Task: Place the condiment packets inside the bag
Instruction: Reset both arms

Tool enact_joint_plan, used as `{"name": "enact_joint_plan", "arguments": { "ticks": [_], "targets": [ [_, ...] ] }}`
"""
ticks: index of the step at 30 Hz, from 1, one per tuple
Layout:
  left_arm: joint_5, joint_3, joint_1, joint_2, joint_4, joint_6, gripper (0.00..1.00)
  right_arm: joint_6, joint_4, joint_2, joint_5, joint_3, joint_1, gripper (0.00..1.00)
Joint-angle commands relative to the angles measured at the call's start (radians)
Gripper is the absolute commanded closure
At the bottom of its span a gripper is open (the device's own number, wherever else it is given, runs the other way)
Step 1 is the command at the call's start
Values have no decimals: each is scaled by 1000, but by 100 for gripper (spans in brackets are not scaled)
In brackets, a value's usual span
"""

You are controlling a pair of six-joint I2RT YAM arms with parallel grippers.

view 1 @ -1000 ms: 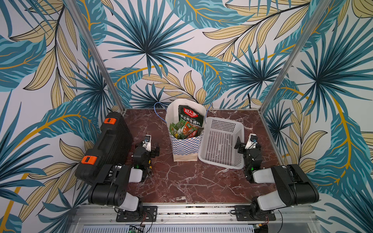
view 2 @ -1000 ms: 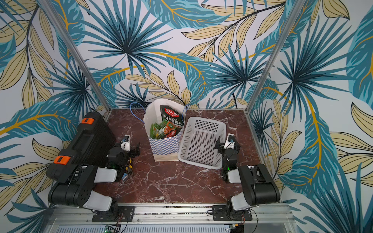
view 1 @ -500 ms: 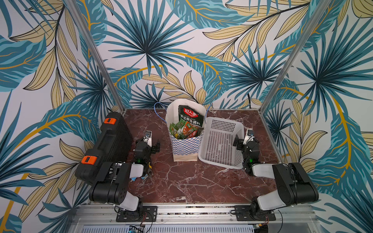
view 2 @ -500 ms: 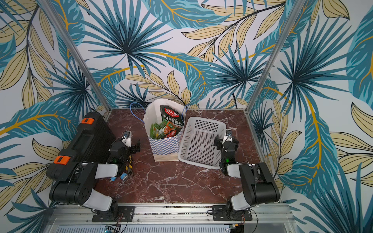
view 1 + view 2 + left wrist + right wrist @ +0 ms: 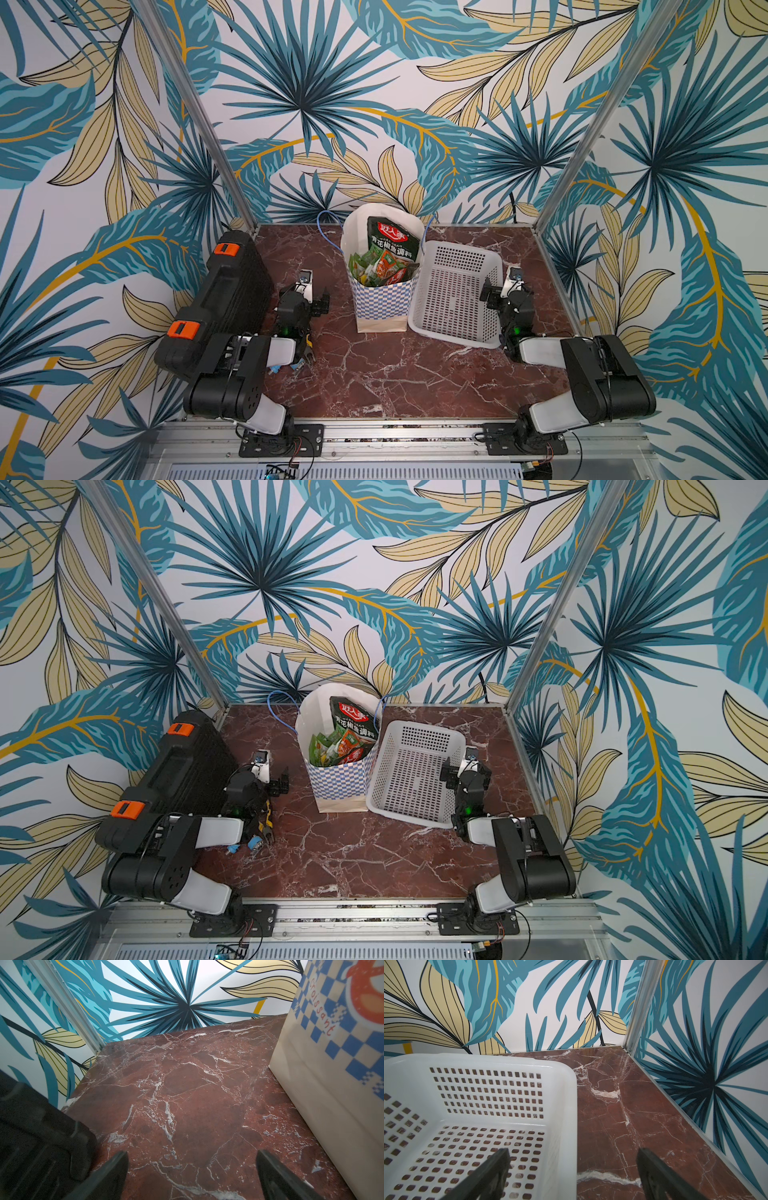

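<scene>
The bag (image 5: 380, 303) (image 5: 338, 787) stands upright at the middle back of the marble table, blue-and-white checkered with a cream base. Inside it are the condiment packets: a large dark one (image 5: 392, 243) (image 5: 355, 725) leans on the back wall, and several small green ones (image 5: 374, 268) (image 5: 332, 748) lie in front of it. My left gripper (image 5: 308, 300) (image 5: 192, 1155) hovers open and empty over bare marble left of the bag (image 5: 332, 1053). My right gripper (image 5: 507, 296) (image 5: 573, 1152) is open and empty, its jaws straddling the basket's right wall.
A white perforated basket (image 5: 453, 291) (image 5: 467, 1095), empty, touches the bag's right side. A black case with orange latches (image 5: 220, 303) (image 5: 31, 1136) leans along the left edge. Small hand tools (image 5: 259, 837) lie under the left arm. Metal posts stand at the back corners.
The right gripper has shifted slightly left, onto the basket's wall. The left gripper has moved a little toward the bag. Bag and packets are unchanged.
</scene>
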Motion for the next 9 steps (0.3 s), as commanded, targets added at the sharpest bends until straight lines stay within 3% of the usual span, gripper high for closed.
{"name": "enact_joint_plan", "arguments": {
  "ticks": [1,9],
  "targets": [
    [-9,26,2,-1,-4,-4,0,3,-66,4,4,-6,-1,0],
    [-6,26,1,-1,-4,-4,0,3,-68,2,5,-4,-1,1]
  ]
}}
